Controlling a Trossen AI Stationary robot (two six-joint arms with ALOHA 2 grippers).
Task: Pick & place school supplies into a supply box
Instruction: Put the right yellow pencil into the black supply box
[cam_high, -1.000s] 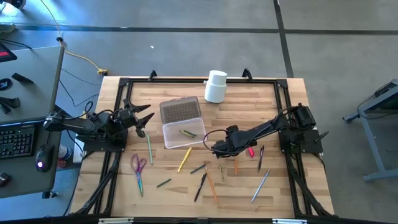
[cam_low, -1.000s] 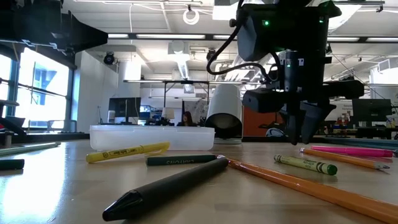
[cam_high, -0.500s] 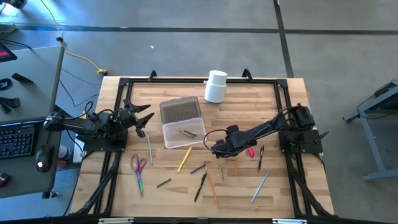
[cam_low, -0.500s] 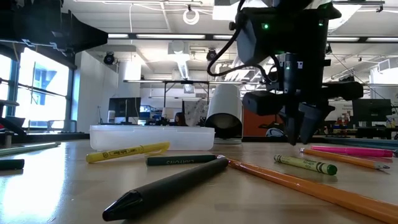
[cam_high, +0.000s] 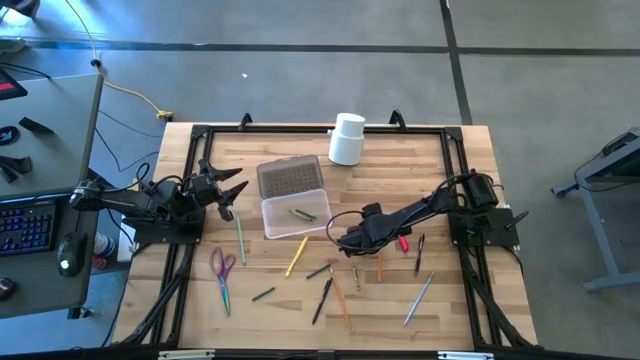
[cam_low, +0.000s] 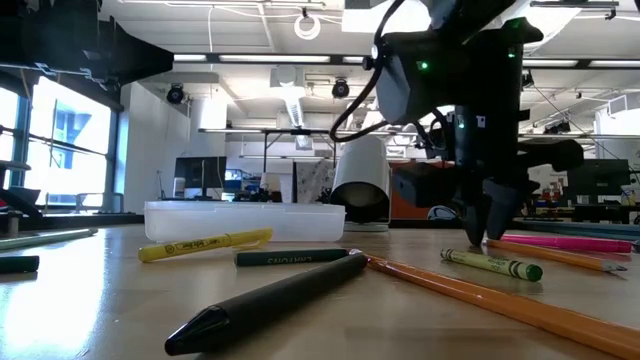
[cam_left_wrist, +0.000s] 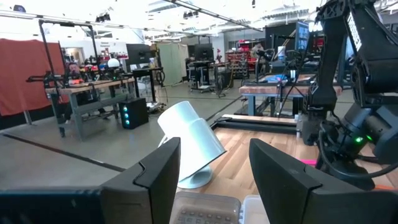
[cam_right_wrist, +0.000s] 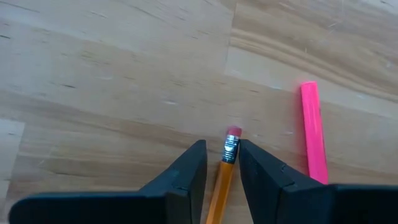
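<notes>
Pencil (cam_right_wrist: 224, 174), orange with a silver ferrule and pink eraser, is seen in the right wrist view between the narrowly parted fingers of the right hand (cam_right_wrist: 221, 163), lying on the wood surface (cam_right_wrist: 112, 74) beside a pink marker (cam_right_wrist: 314, 132). From above, that hand (cam_high: 345, 240) is placed right of the clear supply box (cam_high: 295, 214), lid open. Contact cannot be told. The left hand (cam_high: 230, 192), held wide, is parked at the left edge.
</notes>
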